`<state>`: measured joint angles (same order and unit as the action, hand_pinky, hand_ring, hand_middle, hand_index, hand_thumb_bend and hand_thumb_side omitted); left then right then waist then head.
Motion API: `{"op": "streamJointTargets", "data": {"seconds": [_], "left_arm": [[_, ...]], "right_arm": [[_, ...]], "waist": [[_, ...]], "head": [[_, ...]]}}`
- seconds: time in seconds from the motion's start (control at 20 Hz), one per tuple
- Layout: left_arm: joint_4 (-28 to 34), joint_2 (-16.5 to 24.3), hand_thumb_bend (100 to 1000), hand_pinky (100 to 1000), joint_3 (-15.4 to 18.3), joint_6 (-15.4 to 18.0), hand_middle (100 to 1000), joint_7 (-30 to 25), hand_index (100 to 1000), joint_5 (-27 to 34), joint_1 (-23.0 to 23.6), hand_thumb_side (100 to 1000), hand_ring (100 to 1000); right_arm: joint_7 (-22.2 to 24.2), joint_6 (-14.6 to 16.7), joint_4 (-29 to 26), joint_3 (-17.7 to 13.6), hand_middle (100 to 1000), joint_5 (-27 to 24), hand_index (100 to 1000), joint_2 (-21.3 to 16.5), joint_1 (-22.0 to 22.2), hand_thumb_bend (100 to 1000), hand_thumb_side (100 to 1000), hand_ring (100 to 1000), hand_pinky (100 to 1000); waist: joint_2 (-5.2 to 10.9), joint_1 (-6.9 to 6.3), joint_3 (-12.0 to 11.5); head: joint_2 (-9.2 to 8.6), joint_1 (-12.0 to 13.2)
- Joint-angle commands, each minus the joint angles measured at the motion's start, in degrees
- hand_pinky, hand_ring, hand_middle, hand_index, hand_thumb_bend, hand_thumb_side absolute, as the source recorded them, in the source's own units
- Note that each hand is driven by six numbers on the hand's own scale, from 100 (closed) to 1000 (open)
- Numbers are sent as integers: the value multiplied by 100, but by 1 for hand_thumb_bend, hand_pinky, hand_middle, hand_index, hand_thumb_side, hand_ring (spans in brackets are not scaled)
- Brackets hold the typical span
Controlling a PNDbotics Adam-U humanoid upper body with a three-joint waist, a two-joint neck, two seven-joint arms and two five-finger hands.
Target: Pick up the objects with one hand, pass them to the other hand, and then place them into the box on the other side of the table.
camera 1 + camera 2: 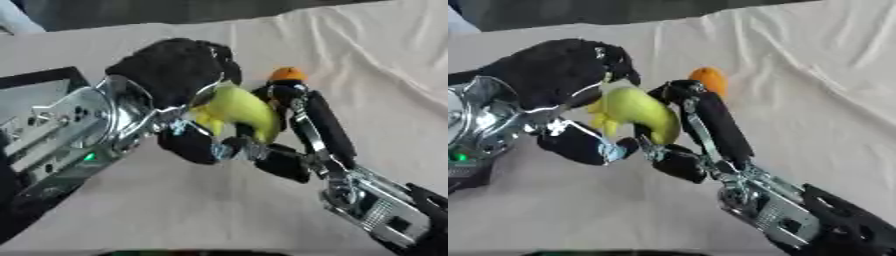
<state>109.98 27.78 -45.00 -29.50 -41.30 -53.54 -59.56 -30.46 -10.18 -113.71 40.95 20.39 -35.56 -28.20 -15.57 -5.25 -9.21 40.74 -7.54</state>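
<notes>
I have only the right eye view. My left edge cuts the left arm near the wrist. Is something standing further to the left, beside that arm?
Observer: Yes. The left eye view shows a dark frame at its left edge, partly covered by the left arm. I cannot tell whether it is the box.
Operator: And where does the arm go from the wrist?
Observer: In that view its silver forearm runs down toward the lower left corner.
</notes>
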Motion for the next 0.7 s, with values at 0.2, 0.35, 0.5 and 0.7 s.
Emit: {"op": "streamJointTargets", "data": {"seconds": [0.2, 0.35, 0.5, 0.7], "left_arm": [[202, 147, 367, 889, 139, -1101, 803, -1067, 820, -95, -136, 425, 898], [360, 189, 299, 882, 175, -1175, 790, -1067, 806, -73, -134, 382, 891], [449, 187, 230, 868, 212, -1242, 763, -1067, 788, -29, -156, 340, 873], [460, 182, 247, 858, 207, -1275, 752, -1067, 781, -15, -172, 349, 862]], "right_arm": [[13, -2, -88, -16, 371, 40, 480, -88, -42, 100, 146, 552, 202], [36, -11, -88, -14, 371, 42, 479, -89, -35, 100, 149, 551, 202], [51, 1, -88, -8, 371, 58, 479, -91, -33, 100, 139, 551, 202], [63, 46, -88, 0, 371, 103, 480, -98, -31, 100, 114, 552, 205]], "waist": [[139, 27, -13], [134, 30, -23], [128, 37, -32], [123, 45, -34]], "head": [[-17, -15], [-19, -30], [-22, -42], [-23, -42]]}}
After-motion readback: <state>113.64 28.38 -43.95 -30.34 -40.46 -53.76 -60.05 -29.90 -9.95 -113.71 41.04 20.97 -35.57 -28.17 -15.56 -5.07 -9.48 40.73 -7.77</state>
